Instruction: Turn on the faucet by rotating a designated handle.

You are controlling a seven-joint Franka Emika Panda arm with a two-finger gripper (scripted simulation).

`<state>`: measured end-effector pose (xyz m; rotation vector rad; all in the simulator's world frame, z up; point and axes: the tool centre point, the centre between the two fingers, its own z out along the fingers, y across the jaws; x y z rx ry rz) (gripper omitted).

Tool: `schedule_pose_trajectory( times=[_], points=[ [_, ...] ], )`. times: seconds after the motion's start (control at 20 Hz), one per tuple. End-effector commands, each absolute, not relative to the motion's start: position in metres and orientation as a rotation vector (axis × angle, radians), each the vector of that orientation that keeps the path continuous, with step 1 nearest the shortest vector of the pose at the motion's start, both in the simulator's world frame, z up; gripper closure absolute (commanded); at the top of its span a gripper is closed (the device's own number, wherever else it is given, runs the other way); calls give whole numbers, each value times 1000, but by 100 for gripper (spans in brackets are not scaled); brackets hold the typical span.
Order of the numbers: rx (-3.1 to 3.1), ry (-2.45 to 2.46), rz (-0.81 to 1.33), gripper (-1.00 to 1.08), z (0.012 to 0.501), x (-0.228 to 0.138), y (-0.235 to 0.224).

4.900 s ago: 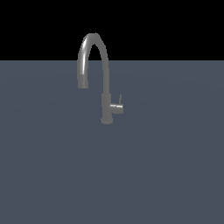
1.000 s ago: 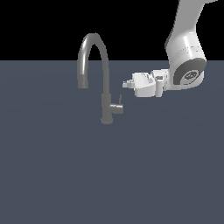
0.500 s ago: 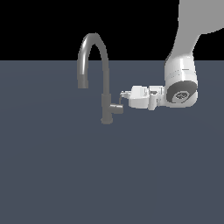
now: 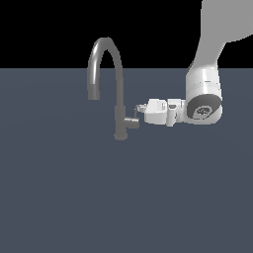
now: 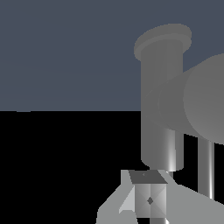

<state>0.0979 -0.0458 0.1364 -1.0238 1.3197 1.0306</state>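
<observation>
The handle (image 4: 131, 122), a short dull-grey cylindrical stub with a thin lever pin rising from its outer end, sticks sideways out of the faucet's stem and sits directly ahead of my fingertips. In my wrist view the stub's round end face (image 5: 205, 98) looms large and close, with the slim pin hanging just beside it.

The faucet (image 4: 117, 94), a tall dull-grey metallic gooseneck tap, stands just beyond the handle from me, its slim stem upright and its high arched spout curling up and away on the far side.

My gripper (image 4: 139, 109), white and blocky, is stretched out level with its fingertips at the pin, just above the stub. I judge that I am held sideways like this because the handle points toward me, so the tips can push the pin round the stub's axis. Whether the tips already touch the pin I cannot tell. I also cannot tell how far apart my jaws stand: only one pale finger (image 5: 148, 199) shows in the wrist view, and I see nothing clamped in it.

Behind the gripper, my white arm (image 4: 203, 94) bends upward and out of sight. Everything rests over a flat slate-blue surface (image 4: 74, 197).
</observation>
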Motion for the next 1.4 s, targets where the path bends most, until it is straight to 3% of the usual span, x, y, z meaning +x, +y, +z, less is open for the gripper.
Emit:
schedule_pose_trajectory(
  times=[0.0, 1.35],
  points=[
    [-1024, 1319, 1030, 108, 139, 93, -44],
    [-1026, 1316, 1021, 108, 142, 38, -30]
  ],
)
